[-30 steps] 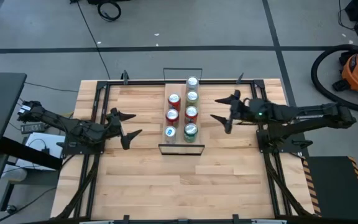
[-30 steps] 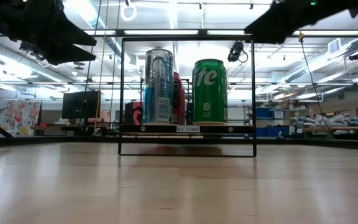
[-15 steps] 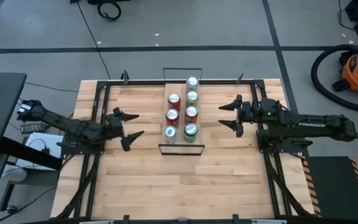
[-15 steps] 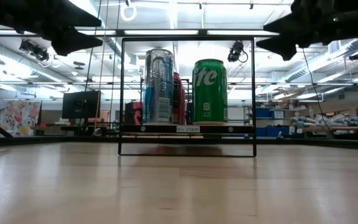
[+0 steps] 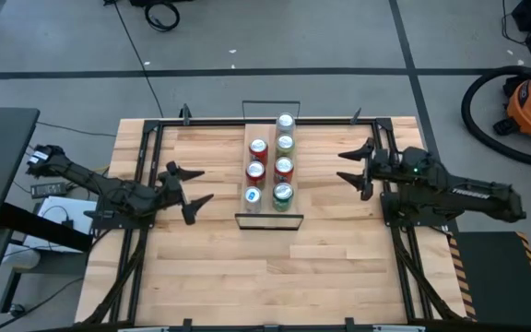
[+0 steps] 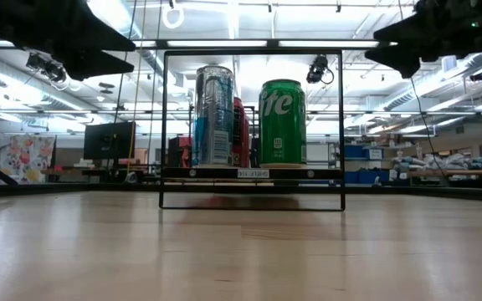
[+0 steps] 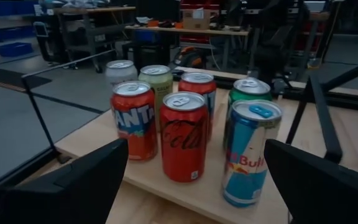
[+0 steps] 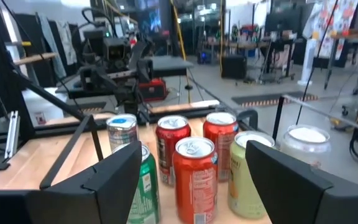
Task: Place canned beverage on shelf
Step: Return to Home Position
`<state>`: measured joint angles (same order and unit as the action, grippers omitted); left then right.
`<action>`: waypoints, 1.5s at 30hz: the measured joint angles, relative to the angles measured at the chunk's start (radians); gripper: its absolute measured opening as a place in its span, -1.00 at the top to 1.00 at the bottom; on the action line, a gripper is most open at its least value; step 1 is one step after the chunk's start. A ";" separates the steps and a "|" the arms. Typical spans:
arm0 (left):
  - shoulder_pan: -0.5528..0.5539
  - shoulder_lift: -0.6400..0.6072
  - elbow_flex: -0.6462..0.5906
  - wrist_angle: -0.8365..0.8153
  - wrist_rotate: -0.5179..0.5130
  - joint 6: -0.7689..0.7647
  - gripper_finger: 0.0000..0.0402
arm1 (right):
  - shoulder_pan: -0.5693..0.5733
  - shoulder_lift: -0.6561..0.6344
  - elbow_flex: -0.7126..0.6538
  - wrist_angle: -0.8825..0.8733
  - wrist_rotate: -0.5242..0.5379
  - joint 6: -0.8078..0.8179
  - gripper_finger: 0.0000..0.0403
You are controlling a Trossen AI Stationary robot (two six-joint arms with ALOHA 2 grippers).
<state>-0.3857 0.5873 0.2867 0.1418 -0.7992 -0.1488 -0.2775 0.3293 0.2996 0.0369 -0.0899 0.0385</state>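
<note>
High view: seven cans (image 5: 284, 167) on shelf (image 5: 258, 131); low: three.

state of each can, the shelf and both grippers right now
shelf: holds seven cans
orange can: upright on shelf
cola can: upright on shelf
blue can: upright on shelf
white can: upright on shelf
light green can: upright on shelf
second red can: upright on shelf
dark green can: upright on shelf
left gripper: open, empty
right gripper: open, empty

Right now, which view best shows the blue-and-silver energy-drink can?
Left wrist view: the blue-and-silver can stands nearest, label readable. High view shows only its top; low view, its side; right wrist view, its upper part.
</note>
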 joint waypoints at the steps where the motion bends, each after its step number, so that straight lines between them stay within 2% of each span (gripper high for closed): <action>1: -0.003 0.002 0.000 0.000 0.000 -0.002 -0.94 | 0.000 -0.018 -0.015 0.014 0.000 -0.004 -0.48; 6: -0.007 0.010 0.000 0.003 0.000 -0.015 -0.94 | 0.000 -0.089 -0.131 0.172 0.015 0.006 -0.47; 12: -0.007 0.056 -0.001 0.034 0.011 -0.024 -0.94 | 0.000 -0.104 -0.232 0.332 0.015 0.030 -0.47; 16: -0.007 0.110 -0.001 0.062 0.018 -0.025 -0.94 | 0.000 -0.104 -0.247 0.349 -0.002 0.030 -0.47; 20: -0.007 0.169 -0.001 0.091 0.033 -0.025 -0.94 | 0.000 -0.104 -0.263 0.359 -0.067 0.031 -0.47; 28: -0.004 0.233 -0.001 0.133 0.042 -0.031 -0.94 | -0.011 -0.103 -0.293 0.373 -0.065 0.038 -0.47; 36: -0.023 0.183 0.000 0.058 0.016 -0.025 -0.94 | -0.044 -0.147 -0.293 0.364 -0.064 0.021 -0.47; 40: -0.054 0.105 0.000 -0.041 -0.048 -0.041 -0.94 | -0.068 -0.179 -0.293 0.356 -0.067 0.020 -0.47; 45: -0.063 0.012 0.000 -0.112 -0.055 -0.039 -0.94 | -0.085 -0.193 -0.293 0.358 -0.067 0.021 -0.47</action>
<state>-0.4492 0.5992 0.2863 0.0302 -0.8543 -0.1881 -0.3630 0.1364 0.0063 0.3946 -0.1565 0.0597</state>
